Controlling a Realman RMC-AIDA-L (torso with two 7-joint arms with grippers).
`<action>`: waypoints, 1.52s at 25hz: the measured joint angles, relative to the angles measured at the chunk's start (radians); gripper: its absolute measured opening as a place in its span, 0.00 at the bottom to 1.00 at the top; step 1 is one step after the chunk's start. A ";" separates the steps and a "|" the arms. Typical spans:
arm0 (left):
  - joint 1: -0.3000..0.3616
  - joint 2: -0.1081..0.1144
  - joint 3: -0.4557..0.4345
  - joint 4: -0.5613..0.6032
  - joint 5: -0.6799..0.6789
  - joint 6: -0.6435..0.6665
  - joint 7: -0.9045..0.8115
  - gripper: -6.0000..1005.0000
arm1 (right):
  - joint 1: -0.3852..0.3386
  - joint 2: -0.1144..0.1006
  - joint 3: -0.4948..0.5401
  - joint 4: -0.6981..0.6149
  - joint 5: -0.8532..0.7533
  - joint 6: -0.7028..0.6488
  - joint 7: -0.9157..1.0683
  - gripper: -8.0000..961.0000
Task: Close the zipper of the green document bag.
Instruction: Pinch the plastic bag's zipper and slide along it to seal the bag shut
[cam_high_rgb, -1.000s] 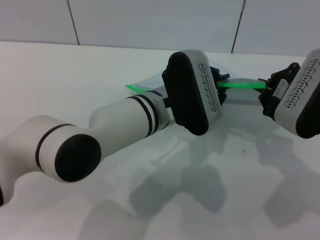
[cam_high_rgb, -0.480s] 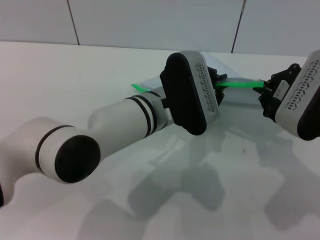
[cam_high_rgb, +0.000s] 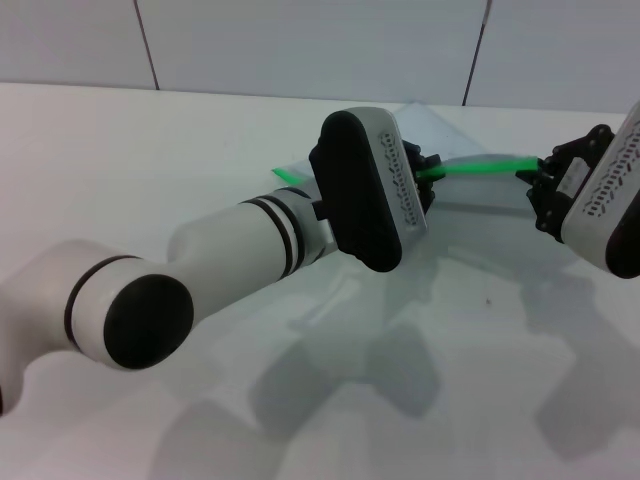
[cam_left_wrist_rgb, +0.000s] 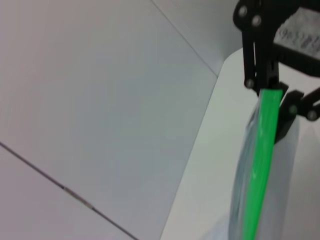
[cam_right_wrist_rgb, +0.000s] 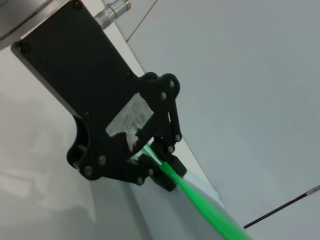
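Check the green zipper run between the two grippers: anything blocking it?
Nothing visible. The zipper stretches bare between the left gripper and the right gripper, the right one shut on an end of it, the left one partway along it, with the document bag hanging below. The slider isn't discernible.

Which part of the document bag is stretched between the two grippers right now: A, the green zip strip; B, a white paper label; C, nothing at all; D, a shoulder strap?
A: the zipper runs taut from the left gripper to the right gripper, the right pinching one end, the left pinching mid-strip.

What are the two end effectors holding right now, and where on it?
Both pinch the bright green plastic zipper edge of the translucent document bag: left end effector mid-strip, right end effector at its end.
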 joint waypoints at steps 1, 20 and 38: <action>0.001 0.000 -0.002 0.002 0.000 0.000 0.000 0.10 | 0.000 0.000 0.000 -0.001 0.000 0.000 0.000 0.06; 0.002 0.000 0.003 -0.002 -0.002 0.026 0.002 0.15 | -0.002 -0.001 0.002 -0.003 -0.002 0.000 0.000 0.06; 0.004 -0.002 0.069 0.001 0.000 0.128 0.005 0.31 | 0.001 -0.001 0.001 -0.011 -0.002 0.000 0.000 0.05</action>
